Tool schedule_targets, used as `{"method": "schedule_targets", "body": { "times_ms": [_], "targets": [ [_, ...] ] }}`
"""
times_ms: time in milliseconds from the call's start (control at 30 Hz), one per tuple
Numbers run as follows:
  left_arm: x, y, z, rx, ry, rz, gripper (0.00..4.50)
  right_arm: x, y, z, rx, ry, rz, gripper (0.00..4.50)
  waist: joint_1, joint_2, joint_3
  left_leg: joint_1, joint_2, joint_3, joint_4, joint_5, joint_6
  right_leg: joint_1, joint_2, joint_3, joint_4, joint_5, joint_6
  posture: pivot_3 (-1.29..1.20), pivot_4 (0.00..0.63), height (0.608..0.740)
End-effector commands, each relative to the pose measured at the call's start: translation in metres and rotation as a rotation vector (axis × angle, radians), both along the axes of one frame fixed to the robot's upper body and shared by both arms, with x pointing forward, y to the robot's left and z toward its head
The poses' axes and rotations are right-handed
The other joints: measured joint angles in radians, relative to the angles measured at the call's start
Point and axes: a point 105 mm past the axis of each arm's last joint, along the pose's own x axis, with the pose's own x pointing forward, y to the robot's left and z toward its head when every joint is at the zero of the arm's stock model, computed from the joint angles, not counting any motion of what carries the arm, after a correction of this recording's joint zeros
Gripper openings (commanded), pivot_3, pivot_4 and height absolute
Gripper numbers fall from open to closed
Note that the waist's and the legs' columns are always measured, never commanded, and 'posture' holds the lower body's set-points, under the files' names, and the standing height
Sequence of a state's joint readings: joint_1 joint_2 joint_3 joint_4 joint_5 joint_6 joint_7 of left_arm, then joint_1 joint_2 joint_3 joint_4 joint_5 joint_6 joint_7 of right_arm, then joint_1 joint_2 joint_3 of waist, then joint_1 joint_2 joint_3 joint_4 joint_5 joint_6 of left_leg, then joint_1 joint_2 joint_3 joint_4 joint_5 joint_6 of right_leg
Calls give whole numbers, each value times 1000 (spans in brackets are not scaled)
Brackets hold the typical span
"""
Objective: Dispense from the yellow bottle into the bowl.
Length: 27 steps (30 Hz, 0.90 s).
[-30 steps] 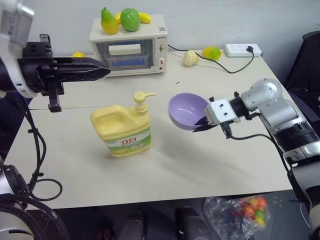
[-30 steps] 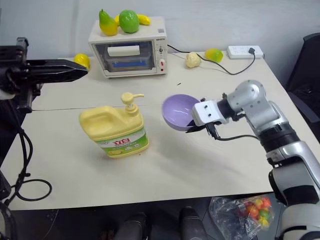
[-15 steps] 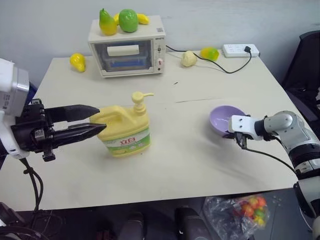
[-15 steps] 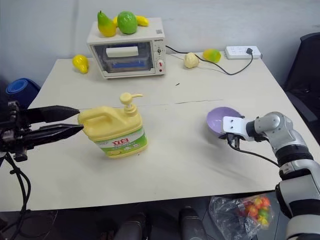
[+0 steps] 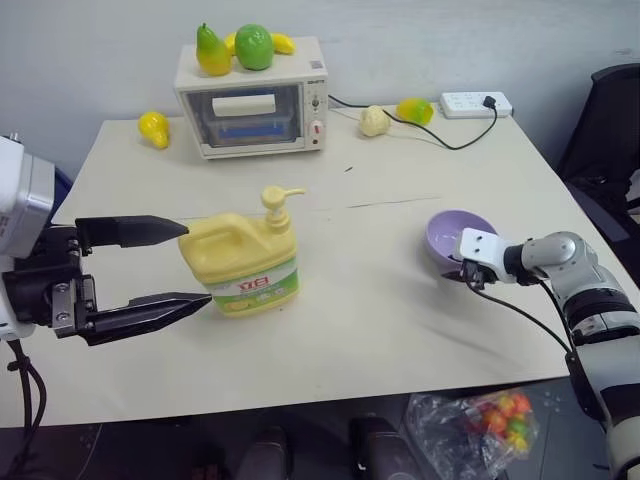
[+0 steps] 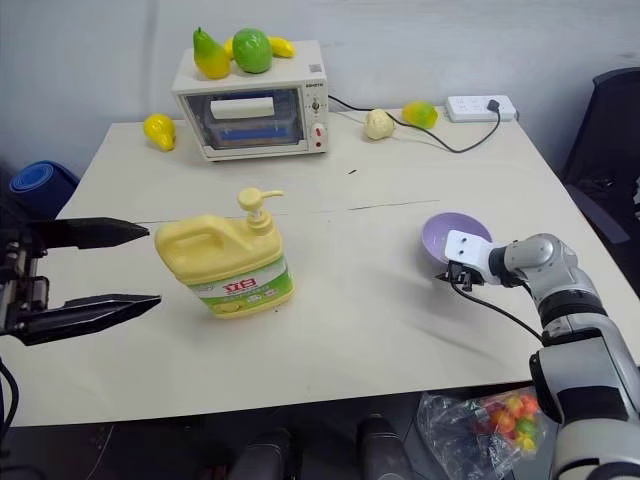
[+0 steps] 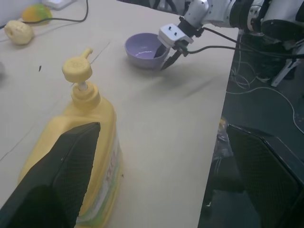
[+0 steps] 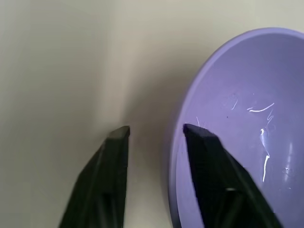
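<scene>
A: Standing upright on the table [image 5: 400, 330], about midway between the left and right edges and nearer the front edge than the back, the yellow bottle [image 5: 243, 262] has its pump spout aimed toward the right edge.

B: The left gripper [image 5: 170, 265] sits just beside the bottle's handle side, its two black fingers spread wide, one above the other, holding nothing.

A: The bowl [image 5: 456, 238] rests on the table near the right edge, well apart from the bottle.

B: The right gripper [image 8: 156, 135] is at the bowl's near rim with its jaws parted; one finger [image 8: 209, 180] lies over the inside of the rim, the other [image 8: 107, 178] outside over bare table. Whether they touch the rim cannot be told.

A: A toaster oven [image 5: 255, 98] carrying toy fruit stands by the back edge.
</scene>
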<state>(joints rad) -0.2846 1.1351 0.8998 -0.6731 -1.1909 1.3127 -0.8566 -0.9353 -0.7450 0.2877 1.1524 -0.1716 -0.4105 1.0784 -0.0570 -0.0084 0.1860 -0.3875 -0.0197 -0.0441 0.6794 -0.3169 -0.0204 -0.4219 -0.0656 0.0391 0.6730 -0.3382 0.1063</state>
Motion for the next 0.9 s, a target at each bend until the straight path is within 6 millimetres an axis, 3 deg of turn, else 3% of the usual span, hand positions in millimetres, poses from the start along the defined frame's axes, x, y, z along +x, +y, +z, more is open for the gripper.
{"method": "schedule_targets", "body": {
  "times_ms": [33,167,300,433,533,633,767,900],
  "targets": [
    [3,5,2,0,-81,37,4500,4,-4,34,74,-75,-3,3098,0,0,0,0,0,1,0,0,0,0,0,0,0,0,0,0,150,740],
    [1,17,-7,-21,-88,82,4500,-5,-16,77,203,-95,-14,4487,1,1,0,0,0,1,-1,0,0,0,0,1,0,0,0,0,150,740],
    [-5,35,-10,-57,-104,151,4500,-45,-32,112,338,-7,37,4487,15,1,0,-1,1,0,-2,-1,1,0,-1,0,-3,0,0,0,150,740],
    [-15,65,-12,-106,-65,257,4500,-77,-64,136,453,36,-62,4487,28,1,1,1,2,0,-4,-3,3,4,-1,-1,-10,0,-1,0,150,740],
    [-24,75,-15,-115,-33,285,4500,-93,-75,140,487,68,-93,4487,28,2,1,4,1,1,-4,-4,6,7,-2,-1,-12,0,-1,0,150,740],
    [-34,82,-20,-124,-7,318,4500,-109,-95,130,522,121,-165,4487,28,2,1,13,1,2,-10,-7,10,14,-3,-1,-15,-1,-3,0,150,740],
    [-36,87,-36,-85,19,348,4500,-111,-104,105,492,145,-215,4487,25,3,1,23,2,3,-15,-7,11,24,-4,-2,-20,-3,-5,0,150,740],
    [-36,91,-47,-77,38,364,4500,-108,-103,98,483,139,-216,4487,25,4,1,23,2,5,-15,-7,10,24,-4,-2,-20,-3,-5,0,150,740]
  ]
}}
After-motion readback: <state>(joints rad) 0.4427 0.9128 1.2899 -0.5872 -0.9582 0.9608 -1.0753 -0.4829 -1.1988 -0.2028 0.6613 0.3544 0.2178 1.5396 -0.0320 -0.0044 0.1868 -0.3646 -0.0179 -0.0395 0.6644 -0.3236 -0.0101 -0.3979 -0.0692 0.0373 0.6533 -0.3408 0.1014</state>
